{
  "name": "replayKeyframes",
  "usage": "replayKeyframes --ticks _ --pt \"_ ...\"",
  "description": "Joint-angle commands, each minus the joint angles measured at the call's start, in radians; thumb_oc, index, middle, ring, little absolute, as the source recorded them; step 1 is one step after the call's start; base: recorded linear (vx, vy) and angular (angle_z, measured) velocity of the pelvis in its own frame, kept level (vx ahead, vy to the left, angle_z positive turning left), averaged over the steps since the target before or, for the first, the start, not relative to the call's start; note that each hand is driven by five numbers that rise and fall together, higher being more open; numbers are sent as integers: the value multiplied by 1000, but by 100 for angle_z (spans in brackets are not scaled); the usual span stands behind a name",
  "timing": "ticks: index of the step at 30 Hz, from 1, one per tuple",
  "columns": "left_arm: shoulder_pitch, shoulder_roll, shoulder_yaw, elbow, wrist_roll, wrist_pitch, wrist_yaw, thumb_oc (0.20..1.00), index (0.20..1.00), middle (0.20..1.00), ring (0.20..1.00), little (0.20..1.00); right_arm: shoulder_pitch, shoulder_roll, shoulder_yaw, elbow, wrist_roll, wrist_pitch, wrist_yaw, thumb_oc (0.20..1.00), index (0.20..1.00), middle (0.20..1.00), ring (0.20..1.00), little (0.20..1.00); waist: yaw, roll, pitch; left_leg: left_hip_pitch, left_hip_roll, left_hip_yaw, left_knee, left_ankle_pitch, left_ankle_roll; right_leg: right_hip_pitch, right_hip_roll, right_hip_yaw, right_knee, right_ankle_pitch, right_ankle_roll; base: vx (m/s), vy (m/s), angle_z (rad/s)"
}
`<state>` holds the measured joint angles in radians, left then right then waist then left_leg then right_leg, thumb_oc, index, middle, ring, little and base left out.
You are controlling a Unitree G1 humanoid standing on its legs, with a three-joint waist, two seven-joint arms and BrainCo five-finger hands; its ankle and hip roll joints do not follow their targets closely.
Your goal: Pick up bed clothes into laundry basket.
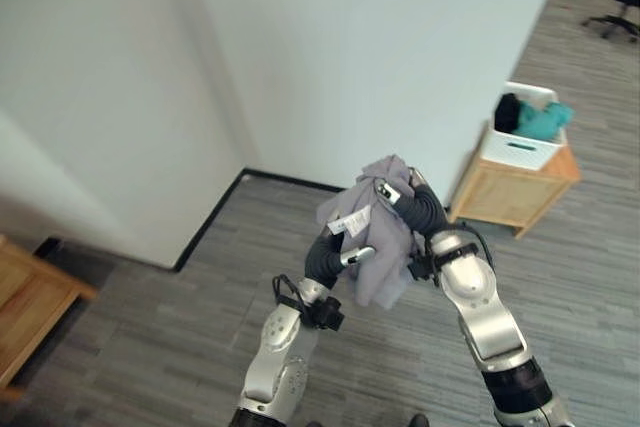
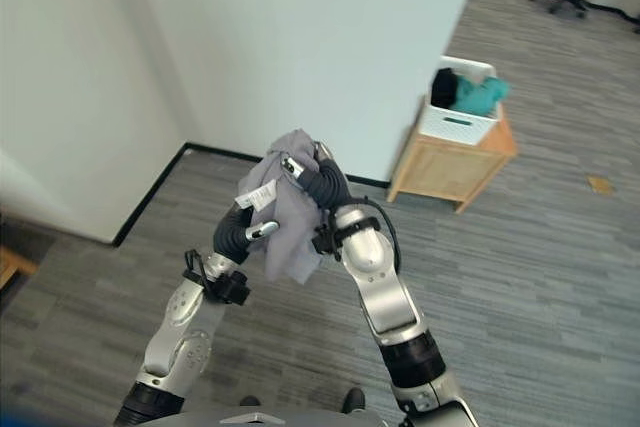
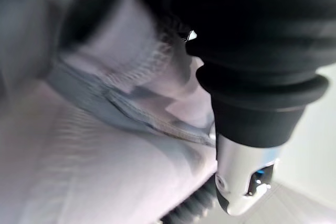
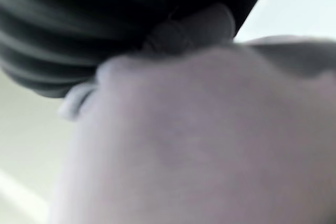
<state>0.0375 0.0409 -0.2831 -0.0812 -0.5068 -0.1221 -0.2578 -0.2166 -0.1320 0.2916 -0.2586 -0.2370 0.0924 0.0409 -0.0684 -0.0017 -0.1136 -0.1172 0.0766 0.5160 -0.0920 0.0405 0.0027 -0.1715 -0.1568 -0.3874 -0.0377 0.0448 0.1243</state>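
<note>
Grey garment held up at frame centre

The grey garment [image 1: 378, 237] hangs lengthwise downward, bunched in the right hand, the left hand [image 1: 352, 257] still open at the cloth; white laundry basket [image 1: 522, 150] upper right on its wooden surface [image 1: 510, 197].

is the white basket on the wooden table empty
No, the white basket on the wooden table already holds a teal cloth and a dark cloth.
</note>
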Motion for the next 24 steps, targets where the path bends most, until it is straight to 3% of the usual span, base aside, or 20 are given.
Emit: replayKeyframes --ticks 1,2,7,8,9,10,11,12,13,14,15,16,17,18,19,20,21,22,23,24 --pt "-153 -65 -43 60 -19 -60 -29 1000 1000 1000 1000 1000 -107 9 -38 -34 -8 -93 -5 200 200 200 200 200 30 3 -5 128 25 19 5 -77 -79 40 25 -155 -18 18 -48 125 -5 -50" --pt "-169 -96 -63 87 -28 -52 -40 1000 1000 1000 1000 1000 -117 -1 -38 -21 -18 -96 -13 200 200 200 200 200 32 7 -7 152 16 59 5 -91 -80 46 17 -204 -37 25 -47 165 -20 -61" --pt "-188 -188 -111 177 -38 -20 -66 1000 1000 1000 1000 1000 -94 -49 -63 -30 -6 -81 -19 200 200 200 200 200 0 23 -12 229 12 96 5 -118 -107 58 36 -136 -50 8 -71 187 -67 -58" --pt "-189 -190 -111 180 -37 -20 -67 784 784 784 784 784 -93 -51 -64 -31 -6 -81 -18 200 200 200 200 200 4 25 -10 233 12 99 5 -119 -108 61 37 -132 -49 7 -71 362 -92 -44" --pt "-185 -224 -112 205 -48 -19 -58 558 558 558 558 558 -92 -62 -73 -28 1 -75 -23 200 200 200 200 200 0 33 -5 256 15 90 58 -127 -132 72 47 -94 -50 -22 -69 145 -77 -51" --pt "-186 -230 -112 208 -48 -20 -58 200 200 200 200 200 -91 -67 -73 -29 2 -75 -23 200 200 200 200 200 1 31 1 248 21 111 76 -121 -135 71 47 -99 -50 -12 -76 288 -158 -66" --pt "-192 -269 -136 253 -37 -23 -65 200 200 200 200 200 -99 -79 -83 -34 0 -68 -18 200 200 200 200 200 -3 31 21 215 59 73 231 -83 -161 87 61 -50 -50 -31 -85 83 -138 -48" --pt "-195 -272 -136 258 -35 -25 -65 200 200 200 200 200 -100 -81 -84 -35 1 -67 -17 200 200 200 200 200 1 31 23 207 67 72 250 -88 -165 85 64 -48 -50 -31 -89 164 -208 -55" --pt "-232 -286 -147 270 -23 -48 -54 200 200 200 200 200 -125 -104 -95 -42 5 -68 -17 200 200 200 200 200 28 3 59 26 83 -94 514 -22 -159 93 51 -9 -50 -45 -110 14 -125 -54" --pt "-234 -286 -147 271 -23 -48 -54 200 200 200 200 200 -127 -104 -96 -42 5 -68 -17 200 200 200 200 200 25 5 56 14 86 -100 524 -25 -159 87 53 -13 -50 -45 -111 41 -119 -101" --pt "-251 -293 -154 279 -16 -74 -59 200 200 200 200 200 -128 -128 -107 -46 -2 -73 -28 200 200 200 200 200 38 -16 79 -147 29 -258 580 -85 -125 82 43 24 -50 -68 -114 52 36 -100" --pt "-253 -301 -149 290 -10 -84 -59 200 200 200 200 200 -126 -138 -109 -42 -7 -78 -30 200 200 200 200 200 44 -16 79 -229 -42 -336 553 -140 -86 66 40 42 -50 -71 -113 49 48 -83" --pt "-255 -304 -149 292 -10 -86 -60 200 200 200 200 200 -127 -139 -110 -42 -7 -79 -30 200 200 200 200 200 43 -17 76 -236 -47 -335 552 -136 -81 60 36 41 -50 -68 -112 119 115 -55" --pt "-256 -315 -154 303 -14 -101 -63 200 200 200 200 200 -123 -158 -109 -42 -8 -87 -34 200 200 200 200 200 48 -12 81 -268 -81 -385 461 -153 -63 59 39 72 -50 -76 -109 267 166 -73" --pt "-256 -323 -170 325 -23 -117 -71 200 200 200 200 200 -127 -191 -105 -33 -2 -101 -34 200 200 200 200 200 46 12 80 -235 -37 -395 244 -71 -61 66 57 120 -50 -81 -97 375 248 -83" --pt "-260 -323 -168 346 -4 -128 -62 200 200 200 200 200 -137 -193 -103 -4 4 -102 -33 200 200 200 200 200 57 20 84 -239 -37 -396 153 5 -52 82 65 144 -50 -92 -90 420 201 -110" --pt "-254 -323 -158 368 9 -135 -40 200 200 200 200 200 -157 -201 -103 17 4 -104 -24 200 200 200 200 200 78 15 82 -234 -38 -406 59 34 -60 105 63 159 -50 -116 -81 344 74 -108" --pt "-256 -335 -169 346 -12 -131 -53 200 200 200 200 200 -124 -202 -135 18 2 -99 -51 200 200 200 200 200 66 19 74 -221 -22 -361 40 48 -58 129 75 161 -50 -145 -75 432 8 -142" --pt "-252 -328 -195 353 -4 -124 -74 200 200 200 200 200 -100 -211 -159 1 3 -100 -50 200 200 200 200 200 57 21 64 -190 -24 -341 16 61 -44 160 89 181 -50 -148 -77 431 93 -115" --pt "-254 -331 -211 393 23 -122 -76 200 200 200 200 200 -103 -211 -168 -5 -9 -91 -50 200 200 200 200 200 60 18 60 -136 -35 -321 5 67 -7 205 96 182 -39 -140 -71 336 121 -58"
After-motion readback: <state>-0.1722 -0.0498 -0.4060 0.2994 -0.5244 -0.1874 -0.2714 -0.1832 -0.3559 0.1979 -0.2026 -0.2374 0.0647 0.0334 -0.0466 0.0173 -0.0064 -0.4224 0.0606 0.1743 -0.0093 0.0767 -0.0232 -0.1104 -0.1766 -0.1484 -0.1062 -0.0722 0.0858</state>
